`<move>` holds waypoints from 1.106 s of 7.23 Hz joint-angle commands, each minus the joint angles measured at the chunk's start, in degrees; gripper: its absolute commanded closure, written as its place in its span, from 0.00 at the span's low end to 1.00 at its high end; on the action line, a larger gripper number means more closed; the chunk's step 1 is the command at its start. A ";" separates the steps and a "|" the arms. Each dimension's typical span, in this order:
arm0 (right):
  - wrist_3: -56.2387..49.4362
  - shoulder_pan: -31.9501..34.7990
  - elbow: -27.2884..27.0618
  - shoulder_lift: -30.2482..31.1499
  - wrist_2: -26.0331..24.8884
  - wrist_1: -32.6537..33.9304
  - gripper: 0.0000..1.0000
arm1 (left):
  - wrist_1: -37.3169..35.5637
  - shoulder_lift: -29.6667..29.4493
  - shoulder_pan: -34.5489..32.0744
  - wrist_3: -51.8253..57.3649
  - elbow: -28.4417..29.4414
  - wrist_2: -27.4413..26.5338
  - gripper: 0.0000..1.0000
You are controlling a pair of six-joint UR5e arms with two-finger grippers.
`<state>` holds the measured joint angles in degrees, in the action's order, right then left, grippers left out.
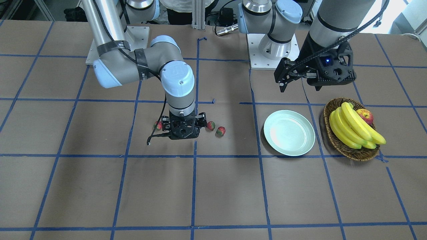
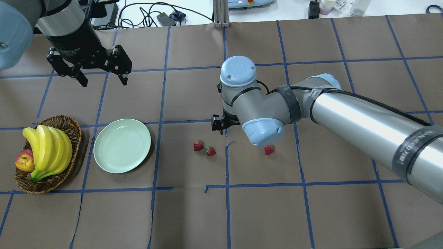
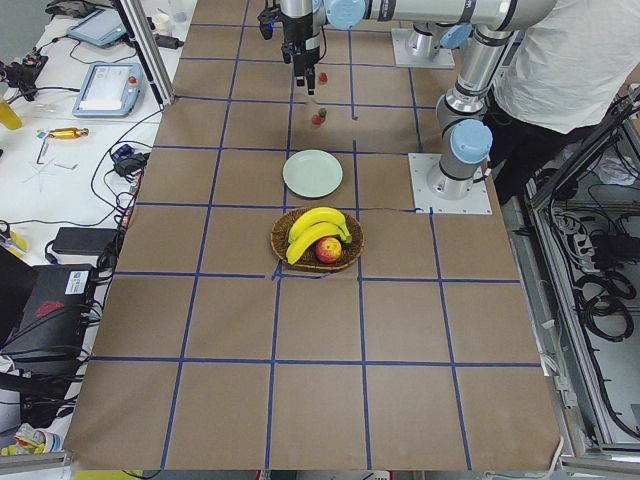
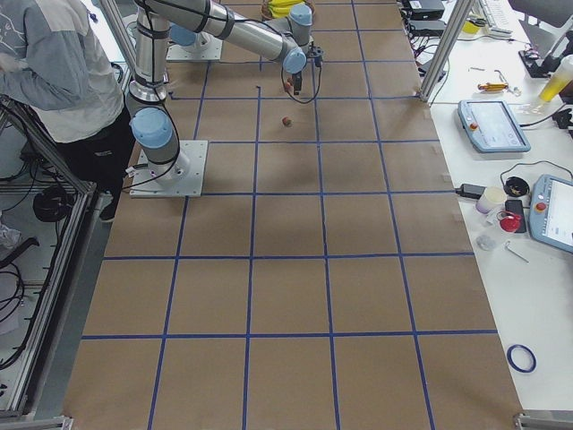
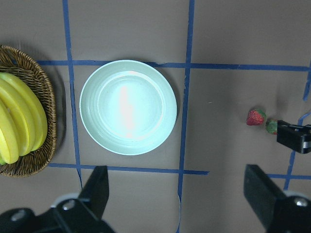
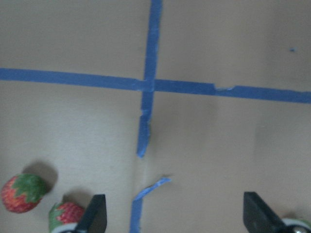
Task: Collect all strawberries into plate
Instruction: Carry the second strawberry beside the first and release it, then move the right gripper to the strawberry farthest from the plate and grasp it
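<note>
**A:** Front view first. Where are the berries?

**B:** All three lie on the worktop (image 1: 100, 186). The lone berry (image 1: 157, 125) peeks out at one side of the right hand (image 1: 183, 132). The pair of berries (image 1: 210, 125) (image 1: 220, 131) lies just beside its other side. The plate (image 1: 289, 132) is well apart from them, next to a basket (image 1: 353, 154) holding bananas (image 1: 353, 128) and an apple (image 1: 365, 116).

**A:** And the left hand?

**B:** The left hand (image 1: 300, 87) hangs high near the plate, fingers apart.

**A:** Overhead?

**B:** The left hand (image 2: 104, 80) is spread wide. The right hand is mostly hidden under its own wrist. A tape line runs between the pair (image 2: 198, 145) (image 2: 209, 151) and the lone berry (image 2: 269, 149).

**A:** The side views?

**B:** They're too small to judge either hand. From the left end, the plate (image 3: 313, 173) sits between the basket (image 3: 316, 240) and the berries.

**A:** The wrist cameras?

**B:** The left one looks down on the plate (image 5: 128, 107), with the pair (image 5: 255, 117) off to one side. Its fingers (image 5: 97, 189) are wide apart. The right one shows its fingers (image 6: 95, 216) wide apart too, holding nothing, with the pair (image 6: 22, 193) (image 6: 65, 213) just beside one finger.
</note>
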<state>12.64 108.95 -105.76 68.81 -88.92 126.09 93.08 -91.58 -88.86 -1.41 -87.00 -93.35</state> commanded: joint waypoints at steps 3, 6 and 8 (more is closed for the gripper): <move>-6.76 -5.15 -9.45 2.29 -3.26 0.39 0.07 | 0.00 0.00 0.00 0.00 -0.01 -0.08 0.00; -5.71 -5.32 -10.87 2.38 -3.27 0.39 0.81 | 0.00 0.00 0.00 -0.09 -0.01 0.01 0.00; -5.08 -5.24 -9.57 2.82 -3.01 1.09 1.00 | 0.00 0.00 0.00 0.00 -0.01 0.01 0.00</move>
<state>7.18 103.64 -116.21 71.32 -92.14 126.78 93.08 -91.59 -88.87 -1.47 -87.01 -93.35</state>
